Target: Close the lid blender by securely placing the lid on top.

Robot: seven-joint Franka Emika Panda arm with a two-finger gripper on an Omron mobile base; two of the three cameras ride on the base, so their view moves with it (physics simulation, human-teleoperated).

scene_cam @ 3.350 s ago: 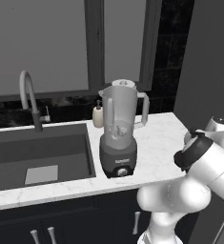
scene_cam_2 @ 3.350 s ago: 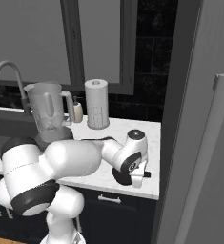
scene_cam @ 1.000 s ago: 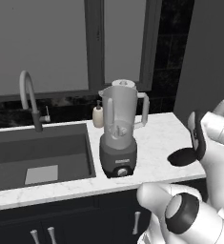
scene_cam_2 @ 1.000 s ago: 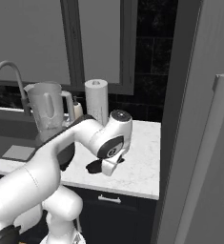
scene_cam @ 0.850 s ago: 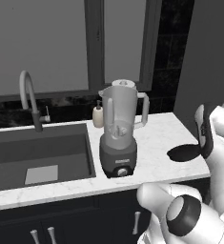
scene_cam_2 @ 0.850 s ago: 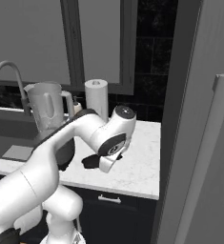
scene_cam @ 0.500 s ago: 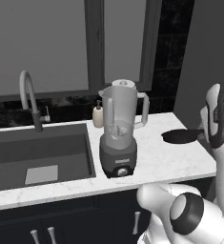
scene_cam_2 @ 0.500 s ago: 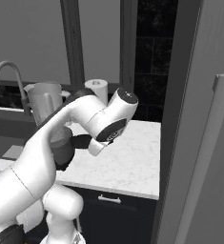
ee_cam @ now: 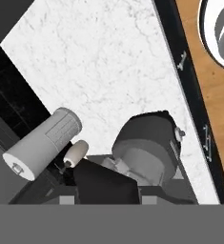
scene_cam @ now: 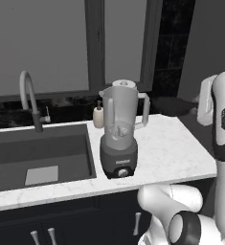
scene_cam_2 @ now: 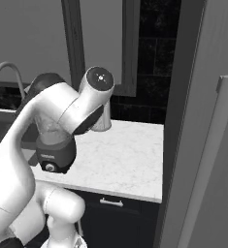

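Left base view: since a second ago the lid (scene_cam: 172, 106) has gone from low over the right end of the counter (scene_cam: 171, 148) to riding high and level, out to the right of the blender (scene_cam: 120, 135) at about jar-mouth height, with the white arm (scene_cam: 223, 119) upright beside it. Right base view: the arm now crosses in front of the blender, hiding its jar, where earlier it reached over bare counter. Hand view: the gripper (ee_cam: 104, 199) looks down with the lid's dark edge held between wide-apart fingers, the blender and a paper towel roll (ee_cam: 42, 144) below. My read is that the lift is done and the carry has begun; the lid is not yet over the jar.
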